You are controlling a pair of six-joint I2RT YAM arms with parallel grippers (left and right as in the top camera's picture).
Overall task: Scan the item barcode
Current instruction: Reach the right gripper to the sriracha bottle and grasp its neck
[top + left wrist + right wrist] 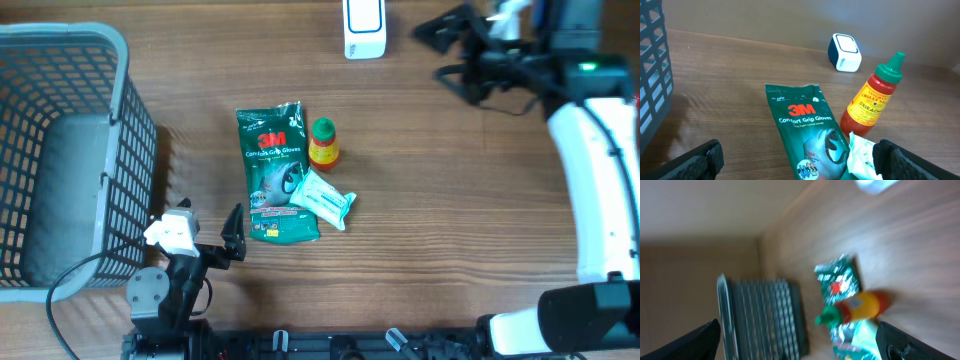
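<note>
Honestly, with my left pincer [205, 238] and right pincer [450, 52] both apart, grazing the upright bottle [867, 102] could topple it.

Bottle [323, 142] right of glove pack [272, 170] — basket [137, 160] far left

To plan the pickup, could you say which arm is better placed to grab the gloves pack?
Probably left: the left gripper, open, sits beside the gloves pack; the right gripper hovers by the scanner.

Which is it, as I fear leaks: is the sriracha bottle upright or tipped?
Upright. The sriracha bottle stands on its base, green cap uppermost.
</note>
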